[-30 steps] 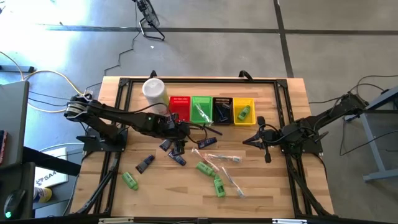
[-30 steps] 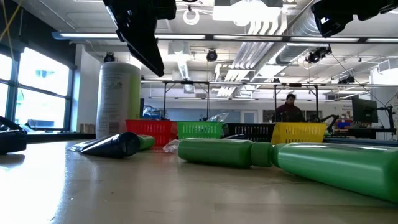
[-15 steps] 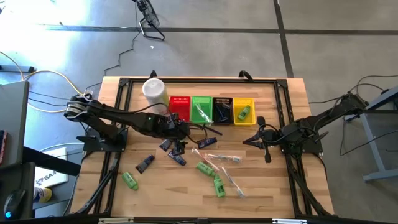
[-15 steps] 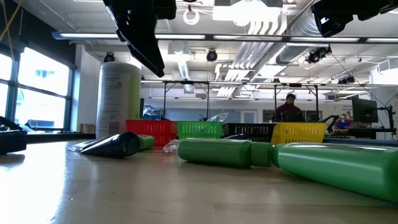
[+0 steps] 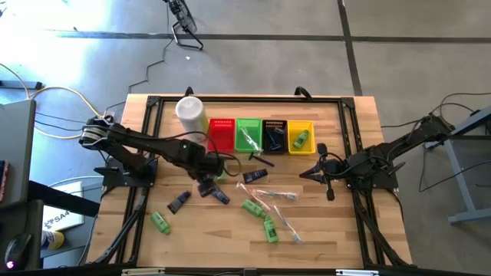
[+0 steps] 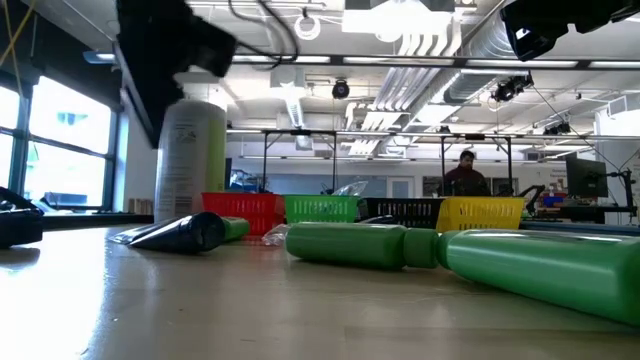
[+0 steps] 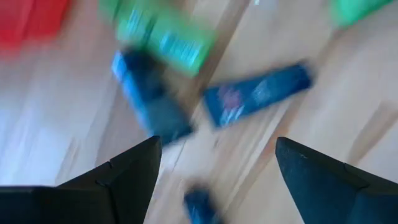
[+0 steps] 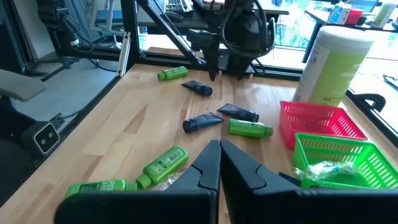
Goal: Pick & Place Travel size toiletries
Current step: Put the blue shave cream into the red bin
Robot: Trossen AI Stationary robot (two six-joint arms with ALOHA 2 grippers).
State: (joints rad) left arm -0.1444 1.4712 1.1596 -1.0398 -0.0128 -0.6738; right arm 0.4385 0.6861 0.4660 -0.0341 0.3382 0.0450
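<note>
Dark tubes (image 7: pixel 255 99) lie loose on the wood below the left gripper (image 5: pixel 205 182), fingers wide, empty, likely lining up a pick. Right gripper (image 5: pixel 303 174) waits shut, well apart. Green basket (image 5: pixel 248 135) holds wrapped sticks; yellow basket (image 5: pixel 300 137) a green bottle; red basket (image 5: pixel 222 133) looks empty.
</note>
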